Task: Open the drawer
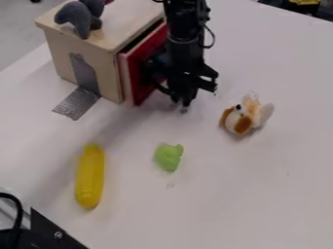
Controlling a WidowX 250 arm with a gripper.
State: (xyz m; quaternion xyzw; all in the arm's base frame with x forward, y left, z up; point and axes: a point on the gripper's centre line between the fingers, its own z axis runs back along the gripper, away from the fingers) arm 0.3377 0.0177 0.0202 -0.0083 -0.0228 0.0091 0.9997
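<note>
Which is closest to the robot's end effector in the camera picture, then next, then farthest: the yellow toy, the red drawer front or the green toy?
1. Red drawer front: right beside the end effector, on its picture-left side.
2. Green toy: below it in the picture.
3. Yellow toy: farthest, lower left.

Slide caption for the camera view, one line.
WidowX gripper beside the red drawer front of a wooden box, plush dog on the white table.

So I'm looking at a white counter (221,209), plain gray floor (16,41) past its upper-left edge, pretty soft shadows on top.
</note>
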